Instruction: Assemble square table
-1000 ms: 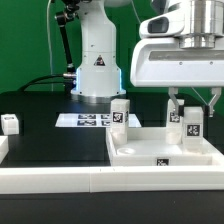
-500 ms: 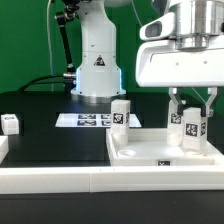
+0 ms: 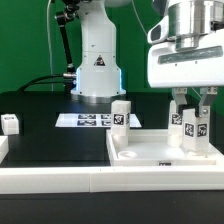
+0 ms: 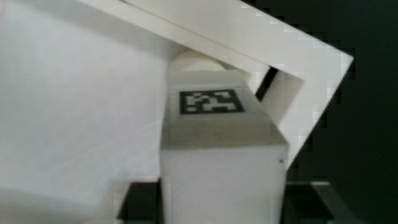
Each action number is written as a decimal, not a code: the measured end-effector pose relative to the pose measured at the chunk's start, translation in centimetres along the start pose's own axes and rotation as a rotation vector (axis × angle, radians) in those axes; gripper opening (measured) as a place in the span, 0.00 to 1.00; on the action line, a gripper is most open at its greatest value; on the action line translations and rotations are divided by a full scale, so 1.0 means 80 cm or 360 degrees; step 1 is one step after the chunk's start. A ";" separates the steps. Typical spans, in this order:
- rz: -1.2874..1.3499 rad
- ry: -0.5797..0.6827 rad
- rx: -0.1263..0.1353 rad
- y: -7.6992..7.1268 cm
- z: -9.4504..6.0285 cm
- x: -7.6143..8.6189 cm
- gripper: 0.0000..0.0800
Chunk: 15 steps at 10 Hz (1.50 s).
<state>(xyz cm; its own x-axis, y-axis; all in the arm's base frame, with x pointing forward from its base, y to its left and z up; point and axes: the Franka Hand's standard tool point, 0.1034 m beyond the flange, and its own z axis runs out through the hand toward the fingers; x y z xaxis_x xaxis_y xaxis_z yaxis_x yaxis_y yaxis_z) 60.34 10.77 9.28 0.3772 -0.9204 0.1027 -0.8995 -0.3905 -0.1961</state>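
The white square tabletop (image 3: 140, 153) lies rim-up at the exterior view's lower right. One tagged white leg (image 3: 120, 113) stands upright at its far left corner. A second leg (image 3: 176, 117) stands at the far right. My gripper (image 3: 192, 113) is shut on a third leg (image 3: 192, 131), held upright over the tabletop's right part. I cannot tell whether it touches the surface. In the wrist view this leg (image 4: 221, 130) sits between my dark fingers (image 4: 153, 203), with the tabletop's rim (image 4: 267, 50) beyond it. A fourth leg (image 3: 10, 123) lies loose at the far left.
The marker board (image 3: 85, 120) lies flat on the black table before the robot base (image 3: 97, 70). Long white rails (image 3: 50, 178) run along the front and the left edge.
My gripper has turned in place with the leg. The other legs and the tabletop have not moved.
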 end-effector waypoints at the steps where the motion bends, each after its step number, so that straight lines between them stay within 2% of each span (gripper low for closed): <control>1: 0.0084 -0.0003 0.0002 0.002 0.001 0.004 0.36; 2: 0.0119 -0.0004 0.0003 0.001 0.001 0.004 0.36; 3: 0.0112 -0.0004 0.0003 0.001 0.001 0.004 0.44; 4: 0.0107 -0.0004 0.0001 0.002 0.002 0.004 0.44; 5: 0.0104 -0.0004 0.0000 0.002 0.002 0.004 0.67; 6: 0.0029 -0.0002 -0.0002 0.002 0.002 0.004 0.67; 7: -0.0029 -0.0002 -0.0004 0.001 0.002 0.003 0.78; 11: -0.0646 0.0007 -0.0009 -0.001 0.003 0.000 0.81; 15: -0.0972 0.0013 -0.0015 -0.001 0.002 0.002 0.81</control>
<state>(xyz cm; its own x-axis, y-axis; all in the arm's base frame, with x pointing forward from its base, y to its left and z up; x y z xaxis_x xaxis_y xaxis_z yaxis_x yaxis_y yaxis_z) 60.48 10.66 9.11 0.8239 -0.5297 0.2015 -0.5228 -0.8476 -0.0905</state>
